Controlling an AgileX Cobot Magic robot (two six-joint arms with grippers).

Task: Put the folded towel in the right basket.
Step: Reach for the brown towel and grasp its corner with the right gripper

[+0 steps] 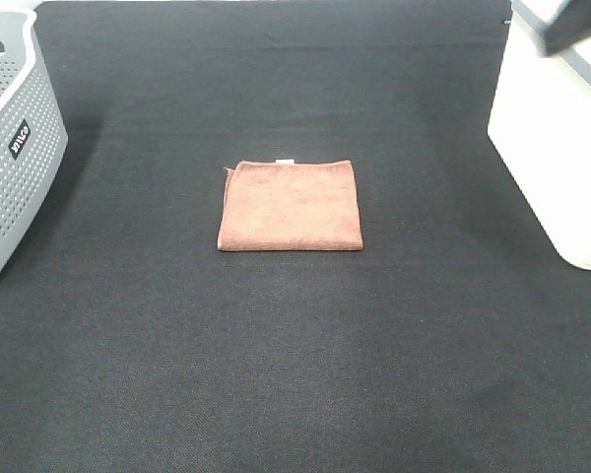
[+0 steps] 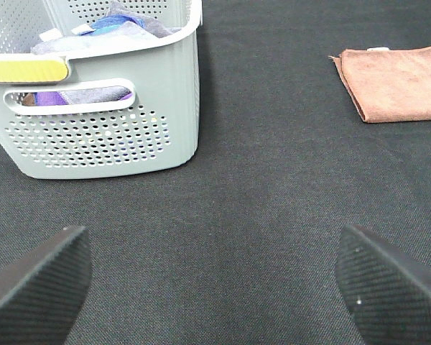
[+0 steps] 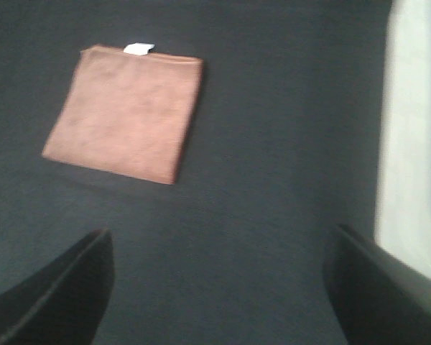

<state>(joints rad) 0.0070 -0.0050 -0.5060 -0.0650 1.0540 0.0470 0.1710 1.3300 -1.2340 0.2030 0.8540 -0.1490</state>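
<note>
Folded towel (image 1: 290, 205) flat on mat (image 1: 295, 384), left hand (image 2: 215, 282) spread empty, right hand (image 3: 219, 287) apparently likewise, blurred

Staged laundry tabletop, dark mat (image 1: 295, 374), grey basket (image 1: 10, 168), white basket (image 1: 561, 148)

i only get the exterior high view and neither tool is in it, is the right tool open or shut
observer: open. The right tool holds nothing, and the brown folded towel lies flat on the mat ahead of it, untouched.
operator: ok, and my view cuts off the grey basket, anything in it
observer: yes. The left wrist view shows the grey perforated basket already holding blue and purple cloths.
</note>
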